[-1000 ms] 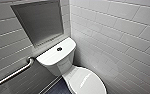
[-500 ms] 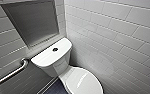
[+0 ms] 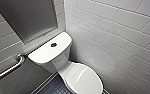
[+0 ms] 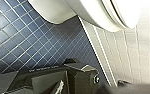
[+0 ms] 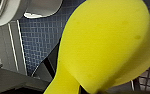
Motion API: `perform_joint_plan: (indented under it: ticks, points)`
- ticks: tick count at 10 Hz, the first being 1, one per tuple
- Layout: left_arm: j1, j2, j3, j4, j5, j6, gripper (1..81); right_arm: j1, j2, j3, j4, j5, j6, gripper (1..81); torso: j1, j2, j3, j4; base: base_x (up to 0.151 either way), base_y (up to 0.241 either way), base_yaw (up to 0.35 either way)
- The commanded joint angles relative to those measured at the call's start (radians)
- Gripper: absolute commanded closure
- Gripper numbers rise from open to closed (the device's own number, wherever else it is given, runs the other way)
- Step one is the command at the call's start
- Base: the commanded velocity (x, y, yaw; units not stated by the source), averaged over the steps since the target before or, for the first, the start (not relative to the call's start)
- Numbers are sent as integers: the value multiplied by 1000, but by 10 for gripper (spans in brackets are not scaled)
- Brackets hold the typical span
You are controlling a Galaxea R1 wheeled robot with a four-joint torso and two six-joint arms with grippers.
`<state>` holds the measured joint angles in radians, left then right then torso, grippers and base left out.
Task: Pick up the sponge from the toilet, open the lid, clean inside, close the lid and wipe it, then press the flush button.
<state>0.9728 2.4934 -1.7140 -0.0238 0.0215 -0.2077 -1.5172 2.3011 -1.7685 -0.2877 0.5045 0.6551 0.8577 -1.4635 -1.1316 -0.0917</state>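
1. Right wrist view: the sponge (image 5: 108,45) sits nearest of all, a bright yellow block pinched at its narrow end by the right tool (image 5: 79,89), which is closed on it, above the blue tiled floor (image 5: 41,40).
2. Left wrist view: the left tool (image 4: 66,80) hangs low over the same floor, near the foot of the toilet bowl. I cannot tell whether it is open or closed, and nothing shows in it.
3. Head view: the toilet (image 3: 63,63) stands in a corner, with the lid (image 3: 84,78) down over the bowl and the tiled wall (image 3: 116,37) just beside it.
4. Judgement: the sponge is in hand, so the step is opening the lid. Done well, the empty left tool catches the glossy front edge from below and lifts slowly. The right one keeps a firm pinch and stays off the wall.
5. Farther back, the flush button (image 3: 53,45) sits mid tank top, and a grab bar (image 3: 8,68) is on the back wall.
6. Count: one sponge, one toilet, one lid, one flush button, one grab bar, two tools.
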Motion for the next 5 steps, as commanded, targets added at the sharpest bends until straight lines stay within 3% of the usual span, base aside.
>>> perform_joint_plan:
  ticks: [1, 5]
  points:
    - [-81, 12, 37, -13, 43, -61, 10, -10, -38, 0, -28, -46, 0, 811, 0, 0, 1, 0, 0, 0, 0]
    - [-124, 78, 36, -15, -61, -209, 10, -16, 10, -78, -28, -46, 11, 811, 0, 0, -4, 0, 0, 0, 0]
